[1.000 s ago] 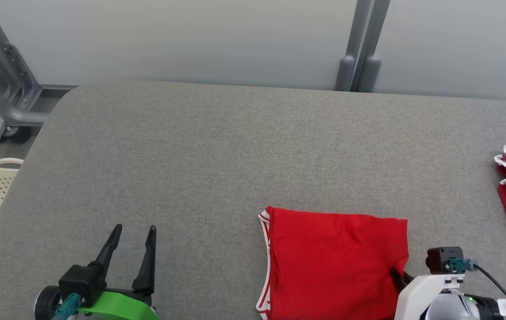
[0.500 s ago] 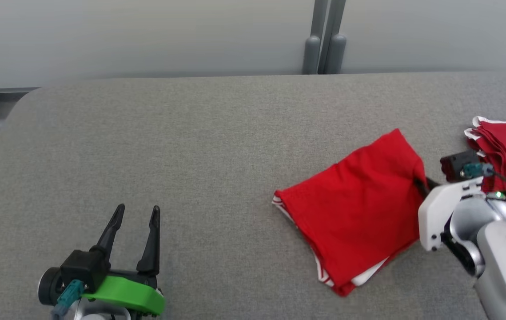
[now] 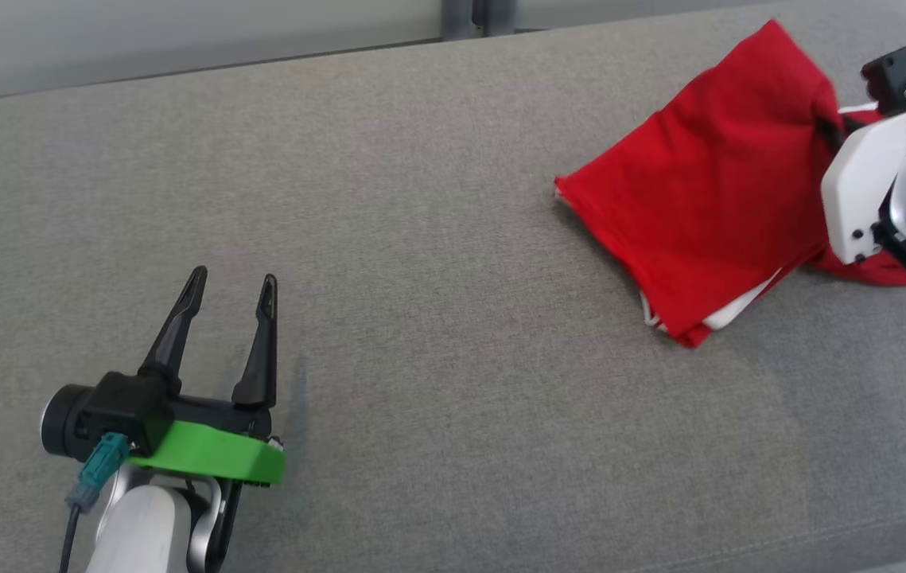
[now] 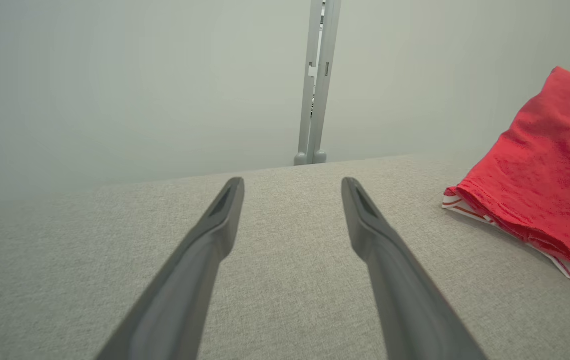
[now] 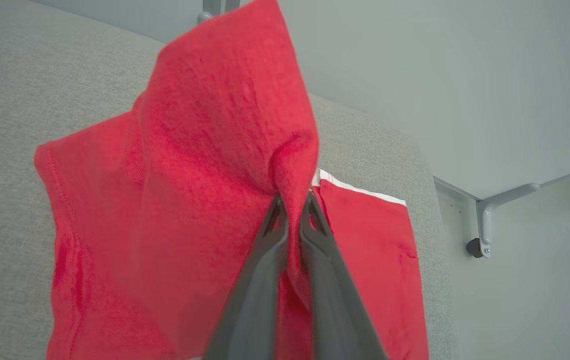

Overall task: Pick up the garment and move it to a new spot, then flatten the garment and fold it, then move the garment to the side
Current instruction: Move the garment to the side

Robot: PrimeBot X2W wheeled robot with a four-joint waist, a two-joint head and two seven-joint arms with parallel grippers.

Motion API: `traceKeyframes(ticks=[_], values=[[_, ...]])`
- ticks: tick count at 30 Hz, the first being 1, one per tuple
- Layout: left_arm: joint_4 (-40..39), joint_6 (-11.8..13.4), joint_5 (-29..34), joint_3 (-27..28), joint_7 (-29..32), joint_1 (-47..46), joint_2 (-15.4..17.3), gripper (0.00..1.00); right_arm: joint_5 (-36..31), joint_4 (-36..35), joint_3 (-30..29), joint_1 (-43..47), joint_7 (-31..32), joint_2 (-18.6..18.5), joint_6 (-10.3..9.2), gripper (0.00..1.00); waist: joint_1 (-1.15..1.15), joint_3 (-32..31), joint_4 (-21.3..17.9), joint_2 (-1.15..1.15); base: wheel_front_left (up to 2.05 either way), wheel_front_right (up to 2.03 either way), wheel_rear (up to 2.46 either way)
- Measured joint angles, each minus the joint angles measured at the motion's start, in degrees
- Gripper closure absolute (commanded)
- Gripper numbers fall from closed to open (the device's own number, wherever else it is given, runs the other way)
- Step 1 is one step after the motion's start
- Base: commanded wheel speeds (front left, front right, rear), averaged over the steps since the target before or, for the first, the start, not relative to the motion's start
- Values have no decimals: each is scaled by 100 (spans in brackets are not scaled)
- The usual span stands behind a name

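Grey padded table (image 3: 421, 239) spans the head view, with pale wall panels (image 3: 182, 32) behind it.

Near left: the left gripper (image 3: 233, 275) hangs just above bare cloth. Its fingers are spread wide and hold nothing, well apart from the garment.

Far right: the red garment (image 3: 723, 183), white-trimmed, sits as a compact folded stack, with layered edges showing at its near corner. The right gripper (image 5: 293, 199) is clamped on a pinch of its far right edge. That edge is raised, while the left and near edges appear to rest on the table. Just beyond the grip, a second red garment (image 5: 365, 235) with white trim lies flat at the table's right end.

Assessment: relocation, flattening and folding look complete, and the move to the side is the step in hand. Outstanding: set the stack down and release. Whether it belongs beside or upon the second piece cannot be told.
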Motion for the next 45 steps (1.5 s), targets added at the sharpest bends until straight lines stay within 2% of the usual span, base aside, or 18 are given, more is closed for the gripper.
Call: traceKeyframes(ticks=[4, 9, 17, 25, 32, 34, 37, 38, 39, 40, 41, 45], values=[[-60, 0, 4, -70, 1, -183, 49, 0, 36, -88, -11, -275, 147, -289, 0, 100, 0, 292, -257, 0, 0, 0, 0], [-112, 0, 30, -133, 0, -357, 137, 0, 91, -142, -164, -477, 232, -471, 0, 100, 0, 637, -507, 0, 0, 0, 0], [-204, 0, 10, -157, 0, -433, 264, 0, 37, -347, -449, -519, 407, -813, 1, 100, 0, 1055, -693, 0, 0, 0, 0], [-226, 0, -12, -249, 0, -532, 341, 0, -276, -62, -859, -647, 263, -1077, 1, 100, 0, 1238, -585, 0, 0, 0, 0], [-240, 0, -21, -415, 0, -719, 358, 0, -716, 477, -888, -625, -73, -1235, 1, 100, 0, 1415, -317, 0, 0, 0, 0], [-237, 0, -3, -442, 0, -759, 359, 0, -872, 606, -738, -567, -200, -1360, 3, 100, 0, 1467, -227, 0, 0, 0, 0], [-246, 0, -3, -531, 0, -867, 348, 0, -999, 977, -891, -447, -223, -1446, 2, 100, 1, 1535, -81, 0, 0, 0, 0], [-264, 0, -2, -560, 0, -895, 336, 0, -1056, 1081, -956, -386, -300, -1490, 2, 91, 0, 1550, -28, 0, 0, 0, 0], [-282, 0, 3, -589, 0, -903, 330, 0, -1124, 1180, -1036, -355, -393, -1517, 2, 66, 0, 1560, 23, 0, 0, 0, 0], [-290, 0, 4, -609, 1, -903, 328, 0, -1228, 1262, -1144, -332, -506, -1544, 2, 4, 0, 1569, 72, 0, 0, 0, 0], [-298, 0, 4, -614, 1, -903, 332, 0, -1339, 1329, -1267, -314, -649, -1559, 2, 0, 1, 1576, 117, 0, 0, 0, 0], [-299, 0, -16, -624, 0, -901, 356, 0, -1683, 1557, -1507, -225, -1051, -1479, 1, 0, 0, 1571, 237, 0, 0, 0, 0]])
